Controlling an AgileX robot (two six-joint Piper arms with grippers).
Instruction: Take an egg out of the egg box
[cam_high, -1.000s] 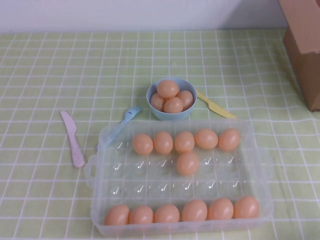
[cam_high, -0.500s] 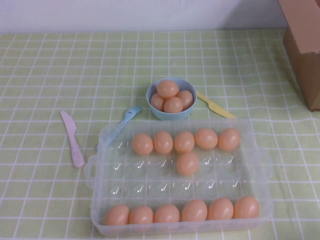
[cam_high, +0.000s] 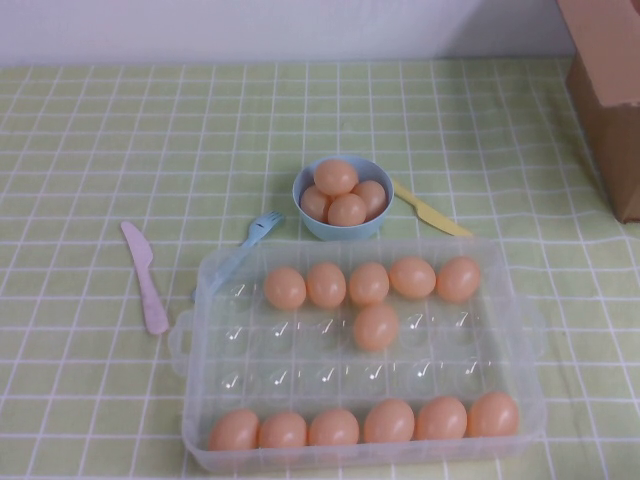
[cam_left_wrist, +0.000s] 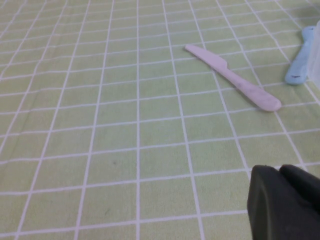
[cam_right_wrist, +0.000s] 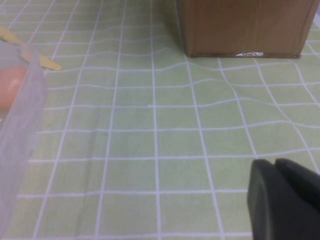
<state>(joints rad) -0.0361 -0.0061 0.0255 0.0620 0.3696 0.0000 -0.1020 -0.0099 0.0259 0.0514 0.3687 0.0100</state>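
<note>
Fingers first: the left gripper (cam_left_wrist: 285, 202) shows only a dark corner in its wrist view, hovering over bare cloth at the table's left side, and I cannot tell how its fingers stand. Same for the right gripper (cam_right_wrist: 285, 197), a dark corner low over the right side; neither shows in the high view. Left to right: a pink knife (cam_high: 145, 276) lies near the left edge, a blue fork (cam_high: 245, 245) just beside the egg box (cam_high: 190, 345), which sits at the near edge, centre. Five eggs line its far row, six its near row, and one egg (cam_high: 375, 326) sits alone in the middle. Beyond it, a blue bowl (cam_high: 310, 225) holds four eggs, then a yellow knife (cam_high: 430, 212), and a cardboard box (cam_high: 610, 100) at the far right corner.
</note>
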